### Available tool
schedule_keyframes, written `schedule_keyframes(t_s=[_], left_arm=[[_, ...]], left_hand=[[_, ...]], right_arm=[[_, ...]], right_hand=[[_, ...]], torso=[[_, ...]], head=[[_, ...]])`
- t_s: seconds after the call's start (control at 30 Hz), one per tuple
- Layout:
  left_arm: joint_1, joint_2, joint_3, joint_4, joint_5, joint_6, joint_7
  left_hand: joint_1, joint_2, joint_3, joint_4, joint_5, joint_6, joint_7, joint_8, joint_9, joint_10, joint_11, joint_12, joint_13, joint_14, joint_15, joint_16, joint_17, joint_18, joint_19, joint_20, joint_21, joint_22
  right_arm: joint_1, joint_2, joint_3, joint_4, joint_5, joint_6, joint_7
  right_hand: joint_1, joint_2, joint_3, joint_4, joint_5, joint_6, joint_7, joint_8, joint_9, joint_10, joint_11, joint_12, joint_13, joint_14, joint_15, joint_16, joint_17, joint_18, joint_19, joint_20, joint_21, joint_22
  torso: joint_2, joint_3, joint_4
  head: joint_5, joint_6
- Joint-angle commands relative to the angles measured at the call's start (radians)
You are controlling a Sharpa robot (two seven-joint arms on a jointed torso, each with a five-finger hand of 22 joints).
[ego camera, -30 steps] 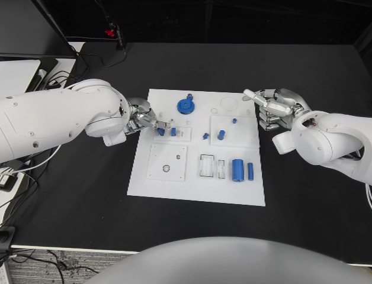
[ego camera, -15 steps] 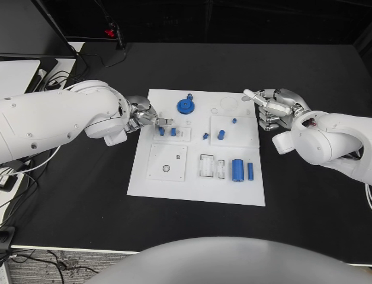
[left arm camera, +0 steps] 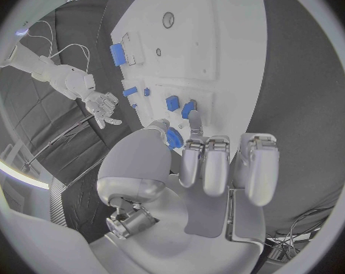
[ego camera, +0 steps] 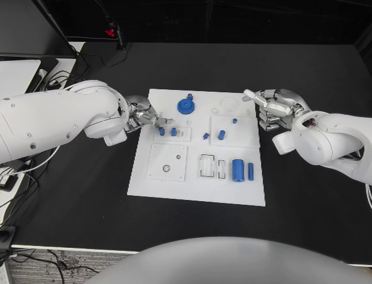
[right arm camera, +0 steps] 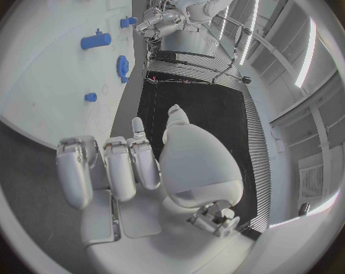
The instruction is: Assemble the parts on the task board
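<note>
The white task board (ego camera: 195, 190) lies mid-table. My left hand (ego camera: 141, 118) hovers at its left edge, fingers apart and holding nothing, fingertips (left arm camera: 193, 117) just short of two upright blue pegs (ego camera: 160, 131) (left arm camera: 173, 102). A blue gear (ego camera: 186, 106) stands at the board's far end, partly behind the thumb (left arm camera: 174, 140) in the left wrist view. My right hand (ego camera: 276, 109) (right arm camera: 126, 170) floats at the board's right edge with nothing in it. Small blue pieces (ego camera: 221, 135) sit near it. A blue cylinder (ego camera: 238, 170) and a thin blue rod (ego camera: 250, 171) lie nearer me.
A square inset with a round hole (ego camera: 166, 168) and a slotted recess (ego camera: 207, 165) sit in the board's near half. Cables and a white surface (ego camera: 6, 77) lie at the table's left side. Black tabletop (ego camera: 305, 195) surrounds the board.
My left hand has drawn back a little from the left blue peg toward the board's edge. The peg stays standing. The right hand has not moved.
</note>
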Motion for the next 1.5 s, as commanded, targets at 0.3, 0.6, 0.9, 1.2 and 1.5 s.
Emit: schedule_keyframes(t_s=[0.3, 0.6, 0.9, 1.2, 1.5], left_arm=[[0.001, -0.002, 0.001, 0.002, -0.002, -0.011, 0.013], [0.001, 0.0, 0.001, 0.0, -0.002, -0.012, 0.021], [0.001, 0.001, 0.001, -0.003, -0.002, -0.012, 0.021], [0.001, 0.001, 0.001, -0.006, -0.002, 0.004, 0.013], [0.001, 0.0, 0.001, -0.005, -0.002, 0.019, 0.011]], left_hand=[[0.007, 0.01, -0.005, 0.0, -0.005, -0.018, 0.001, 0.0, 0.002, 0.104, -0.007, -0.001, 0.263, 0.106, -0.002, 0.001, 0.263, -0.014, 0.104, -0.002, 0.003, 0.263], [0.011, 0.012, -0.004, 0.0, -0.004, -0.031, 0.004, -0.01, -0.002, 0.104, -0.005, -0.001, 0.263, 0.106, -0.002, 0.001, 0.263, -0.014, 0.104, -0.003, 0.003, 0.263], [0.02, 0.018, -0.006, 0.0, -0.004, -0.055, 0.018, -0.063, -0.05, 0.104, 0.007, -0.001, 0.263, 0.106, 0.005, 0.001, 0.263, -0.014, 0.104, 0.001, 0.003, 0.263], [0.026, 0.019, -0.007, 0.0, -0.004, -0.056, 0.023, -0.081, -0.071, 0.104, 0.012, -0.001, 0.263, 0.106, 0.009, 0.001, 0.263, -0.014, 0.104, 0.003, 0.003, 0.263], [0.044, 0.016, -0.005, -0.001, -0.003, -0.058, 0.027, -0.097, -0.093, 0.104, 0.015, -0.001, 0.263, 0.106, 0.013, 0.001, 0.263, -0.014, 0.104, 0.007, 0.003, 0.263]], right_arm=[[0.001, 0.002, 0.0, 0.0, 0.002, 0.009, 0.002], [0.0, 0.002, 0.0, 0.0, 0.002, 0.01, 0.002], [0.0, 0.002, 0.0, 0.0, 0.002, 0.01, 0.0], [0.0, 0.002, 0.0, 0.0, 0.002, 0.01, 0.0], [0.0, 0.003, 0.0, -0.001, 0.002, 0.01, -0.001]], right_hand=[[-0.001, 0.006, -0.006, 0.0, 0.007, -0.004, 0.047, 0.007, -0.002, 0.106, 0.004, 0.003, 0.263, 0.106, 0.004, 0.002, 0.263, -0.007, 0.109, 0.004, 0.003, 0.263], [-0.001, 0.007, -0.007, 0.0, 0.007, -0.004, 0.047, 0.008, -0.002, 0.106, 0.004, 0.003, 0.263, 0.106, 0.004, 0.002, 0.263, -0.007, 0.109, 0.004, 0.003, 0.263], [-0.001, 0.007, -0.007, 0.0, 0.007, -0.004, 0.047, 0.008, -0.002, 0.106, 0.004, 0.003, 0.263, 0.106, 0.004, 0.002, 0.263, -0.007, 0.109, 0.004, 0.003, 0.263], [-0.001, 0.007, -0.007, 0.0, 0.007, -0.004, 0.047, 0.008, -0.002, 0.106, 0.004, 0.003, 0.263, 0.106, 0.004, 0.002, 0.263, -0.007, 0.109, 0.004, 0.003, 0.263], [-0.001, 0.007, -0.007, 0.0, 0.007, -0.004, 0.047, 0.008, -0.002, 0.106, 0.004, 0.003, 0.263, 0.106, 0.004, 0.002, 0.263, -0.007, 0.109, 0.004, 0.003, 0.263]], torso=[[0.0, -0.0003, 0.0003], [0.0, 0.0, -0.0007], [0.0, 0.0, -0.0006], [0.0, 0.0001, 0.0], [0.0, -0.0001, 0.0001]], head=[[0.001, 0.0], [0.001, 0.0], [0.0, 0.0], [-0.002, 0.0], [-0.002, 0.0]])
